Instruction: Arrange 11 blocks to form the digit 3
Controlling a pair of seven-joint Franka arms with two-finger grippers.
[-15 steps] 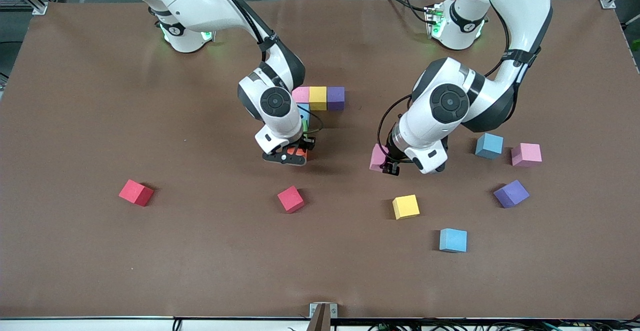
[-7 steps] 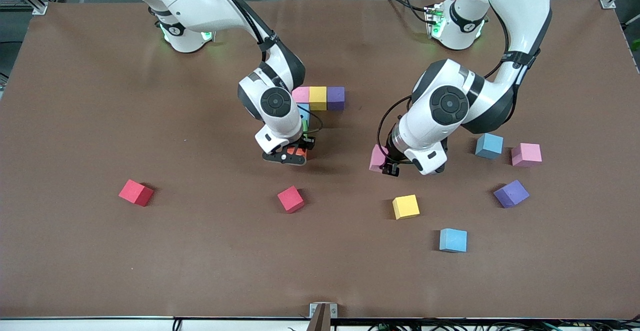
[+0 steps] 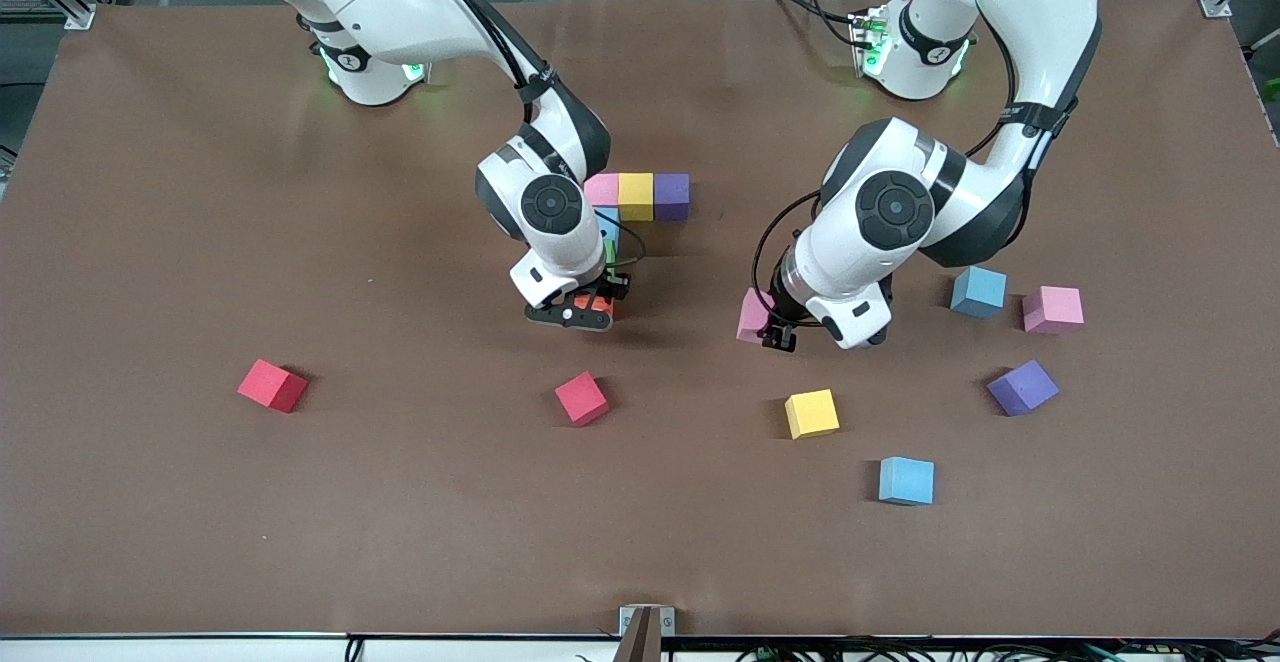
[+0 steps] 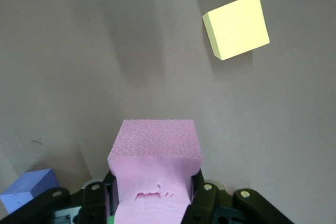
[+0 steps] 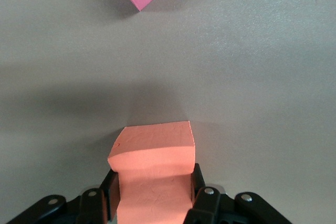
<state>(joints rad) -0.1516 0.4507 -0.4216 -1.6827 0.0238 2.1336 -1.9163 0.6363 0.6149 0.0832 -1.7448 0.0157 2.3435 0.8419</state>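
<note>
The fingers of the right gripper (image 3: 585, 310) are clenched on a small orange matte foam cube (image 5: 153, 153), and those of the left gripper (image 3: 772, 330) are clamped just as firmly on a small pink matte foam cube (image 4: 156, 153) whose foam dents under the pads. The started digit lies mid-table: a row of 3 touching cubes, pink (image 3: 601, 189), yellow (image 3: 635, 195) and purple (image 3: 671, 195), with a light blue cube and a green cube partly hidden under the right arm's wrist, running toward the front camera. The orange cube sits low at the near end of that column, so the step in hand looks like placing it there; next it must seat flush against its neighbour before the right gripper lets go. The left gripper holds its pink cube high over the brown table (image 3: 180, 242), near a loose yellow cube (image 4: 237, 27), and probably waits its turn.
</note>
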